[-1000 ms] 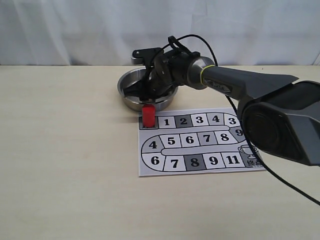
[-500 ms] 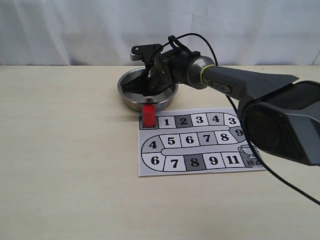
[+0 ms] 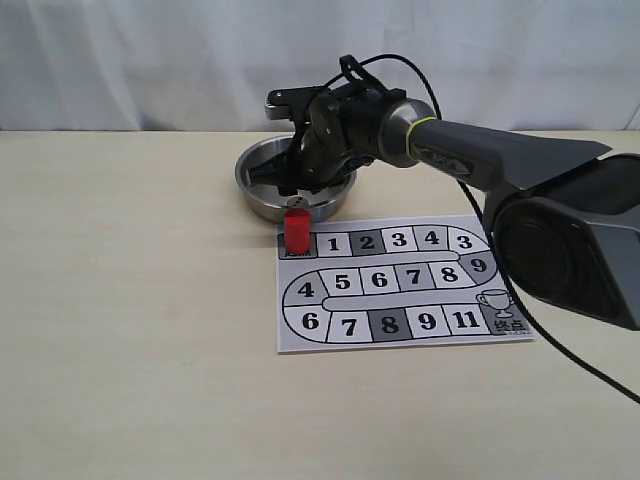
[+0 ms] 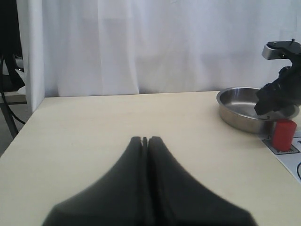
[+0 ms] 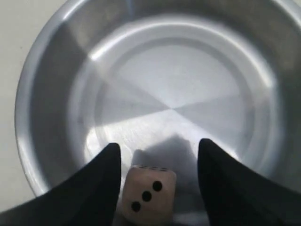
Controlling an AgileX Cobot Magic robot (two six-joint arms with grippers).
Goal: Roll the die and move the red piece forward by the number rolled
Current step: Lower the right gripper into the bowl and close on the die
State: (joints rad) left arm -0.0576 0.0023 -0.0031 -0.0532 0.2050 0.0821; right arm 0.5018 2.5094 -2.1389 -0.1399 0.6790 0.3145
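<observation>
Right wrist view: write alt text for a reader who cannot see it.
A small beige die with three dark pips on one face sits between the dark fingers of the open pincer. Behind it spreads the inside of a shiny steel bowl.

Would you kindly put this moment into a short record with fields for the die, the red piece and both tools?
Die: small beige wooden cube with dark pips, three-pip face showing, between the fingers of the open right tool, in the round steel bowl
Red piece: plain red upright cylinder on the paper number board, on its dark corner square beside square 1
Left tool: shut, over the bare table, holding nothing
</observation>
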